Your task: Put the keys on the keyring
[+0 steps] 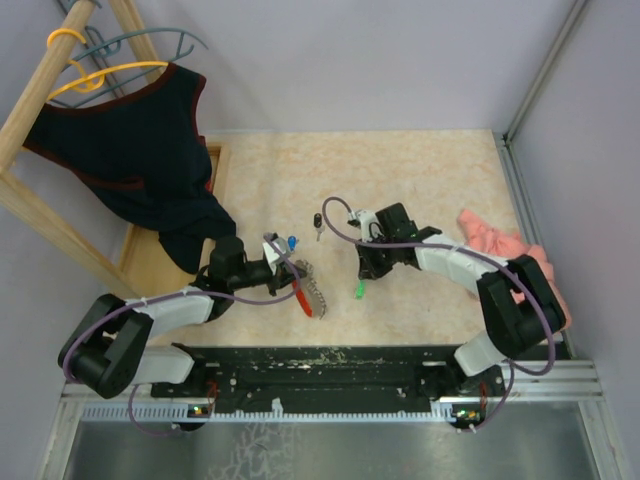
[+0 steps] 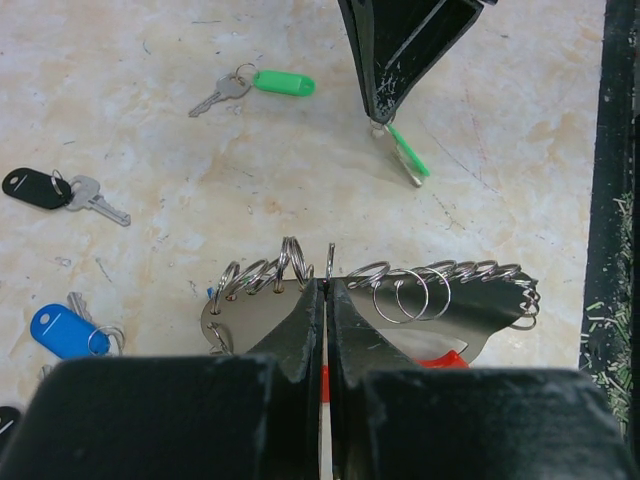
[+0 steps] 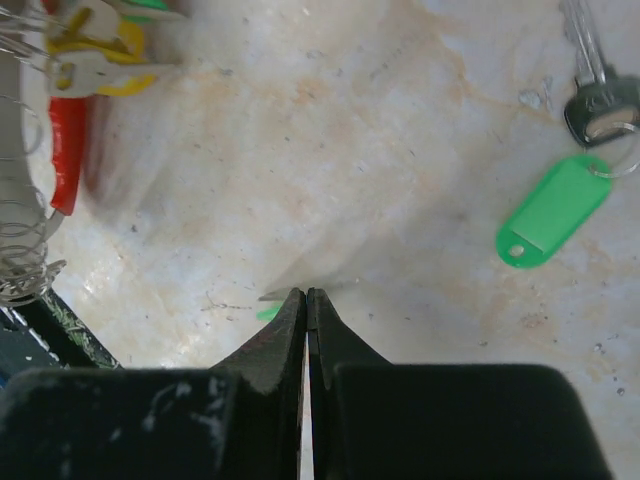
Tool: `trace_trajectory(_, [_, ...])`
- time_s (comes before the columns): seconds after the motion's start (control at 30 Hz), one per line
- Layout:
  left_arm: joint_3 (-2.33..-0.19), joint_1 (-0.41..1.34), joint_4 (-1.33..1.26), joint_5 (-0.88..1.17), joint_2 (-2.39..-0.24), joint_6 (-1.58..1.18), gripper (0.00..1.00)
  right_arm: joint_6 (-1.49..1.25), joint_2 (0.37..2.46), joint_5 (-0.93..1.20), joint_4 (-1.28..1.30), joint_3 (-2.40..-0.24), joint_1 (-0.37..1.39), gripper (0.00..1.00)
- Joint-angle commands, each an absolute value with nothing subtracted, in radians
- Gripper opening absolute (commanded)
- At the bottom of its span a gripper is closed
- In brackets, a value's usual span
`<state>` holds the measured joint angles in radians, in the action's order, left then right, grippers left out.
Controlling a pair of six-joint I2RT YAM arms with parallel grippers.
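Note:
The keyring (image 1: 314,292), a red band with a grey strip of wire rings, is clamped in my shut left gripper (image 1: 290,268). In the left wrist view the jaws (image 2: 327,285) pinch its metal plate (image 2: 420,310). My right gripper (image 1: 362,272) is shut on a green key (image 1: 358,290), a short way right of the keyring. That key hangs from its tips in the left wrist view (image 2: 405,155) and peeps out at the tips (image 3: 306,295) in the right wrist view. A second green key (image 2: 270,82), a black key (image 2: 35,188) and a blue key (image 2: 60,330) lie on the table.
A dark garment (image 1: 130,140) hangs on a wooden rack at the back left. A pink cloth (image 1: 495,240) lies at the right. A black rail (image 1: 330,365) runs along the near edge. Walls close the back and right side.

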<state>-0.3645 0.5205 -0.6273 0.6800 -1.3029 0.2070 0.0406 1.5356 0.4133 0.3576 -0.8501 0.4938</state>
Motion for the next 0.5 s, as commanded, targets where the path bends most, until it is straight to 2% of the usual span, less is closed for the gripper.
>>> trace_trajectory(0.0, [-0.386, 0.514, -0.662, 0.741, -1.288, 0.219, 0.01, 0.1, 1.417, 0.372, 0.276, -0.838, 0.558, 0.0])
trace_trajectory(0.47, [-0.38, 0.514, -0.688, 0.875, -1.293, 0.258, 0.01, 0.371, 1.271, 0.529, 0.022, -0.751, 0.645, 0.0])
